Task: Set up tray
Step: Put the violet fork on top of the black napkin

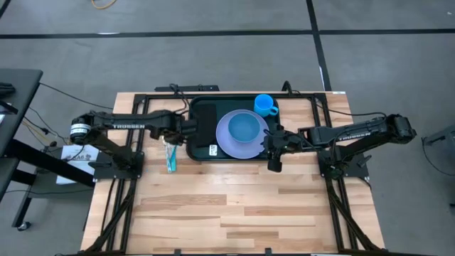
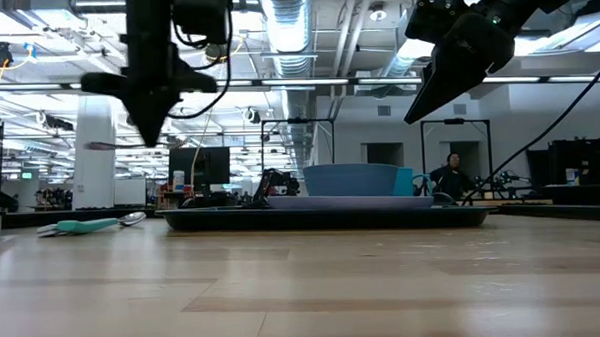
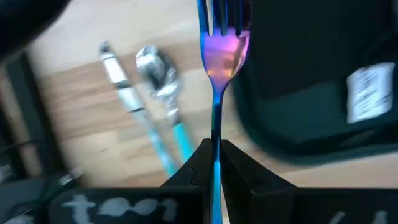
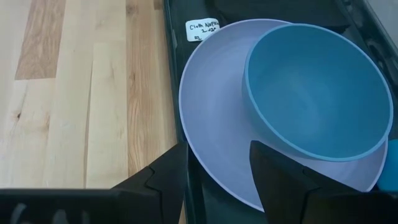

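High view: we see the tray (image 1: 201, 153) at 12 o'clock on the table (image 1: 234, 213), holding a lavender plate (image 1: 226, 139) with a blue bowl (image 1: 245, 128) and a blue cup (image 1: 264, 104). The left gripper (image 3: 214, 163), at the tray's 9 o'clock edge, pinches 1 fork (image 3: 221, 50). The right gripper (image 4: 217, 163), at 3 o'clock, hangs with its fingers spread, holding nothing. A knife (image 3: 121, 87) and spoon (image 3: 160, 78) lie beside the tray.

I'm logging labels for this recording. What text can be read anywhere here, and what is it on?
"TROSSEN": on the left arm in the high view.
"TROSSEN": on the right arm, less sharp.
"Cloth Napkin": handwritten on a white sticker inside the tray; its second line is too small to read.
Paper by the left arm's base: unreadable.
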Motion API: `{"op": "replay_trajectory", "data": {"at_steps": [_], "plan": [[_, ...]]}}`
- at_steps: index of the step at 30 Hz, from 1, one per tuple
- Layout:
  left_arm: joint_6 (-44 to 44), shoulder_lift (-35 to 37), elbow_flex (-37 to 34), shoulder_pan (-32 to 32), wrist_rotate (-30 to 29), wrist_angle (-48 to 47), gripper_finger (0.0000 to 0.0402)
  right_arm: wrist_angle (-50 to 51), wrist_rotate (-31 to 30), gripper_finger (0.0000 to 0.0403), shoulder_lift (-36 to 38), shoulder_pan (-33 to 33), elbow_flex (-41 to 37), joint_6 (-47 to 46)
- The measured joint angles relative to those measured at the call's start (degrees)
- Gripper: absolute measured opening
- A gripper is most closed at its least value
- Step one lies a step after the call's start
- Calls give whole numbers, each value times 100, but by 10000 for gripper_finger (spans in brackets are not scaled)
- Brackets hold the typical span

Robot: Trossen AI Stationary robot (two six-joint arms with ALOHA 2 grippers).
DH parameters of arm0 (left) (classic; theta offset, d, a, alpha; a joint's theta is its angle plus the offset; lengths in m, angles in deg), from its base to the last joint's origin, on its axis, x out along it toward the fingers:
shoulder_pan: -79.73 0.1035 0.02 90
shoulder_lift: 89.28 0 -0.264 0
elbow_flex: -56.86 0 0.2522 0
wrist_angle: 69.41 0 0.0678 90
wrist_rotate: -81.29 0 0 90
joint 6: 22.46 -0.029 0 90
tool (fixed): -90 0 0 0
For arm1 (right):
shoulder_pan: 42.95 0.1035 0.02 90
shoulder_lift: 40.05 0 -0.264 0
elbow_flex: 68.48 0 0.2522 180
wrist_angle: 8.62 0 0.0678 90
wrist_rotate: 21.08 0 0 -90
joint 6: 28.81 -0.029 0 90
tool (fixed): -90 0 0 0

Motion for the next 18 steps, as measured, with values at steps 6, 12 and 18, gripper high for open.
{"op": "replay_trajectory", "data": {"at_steps": [6,12,18], "plan": [[-447,0,27,760,269,1033,2,-2,-2,164,0,-2,0,6],[-480,-2,27,1378,475,1789,2,-2,-2,164,0,0,0,4],[-476,-6,27,1562,415,2132,2,-2,-2,164,0,-2,0,2]]}}
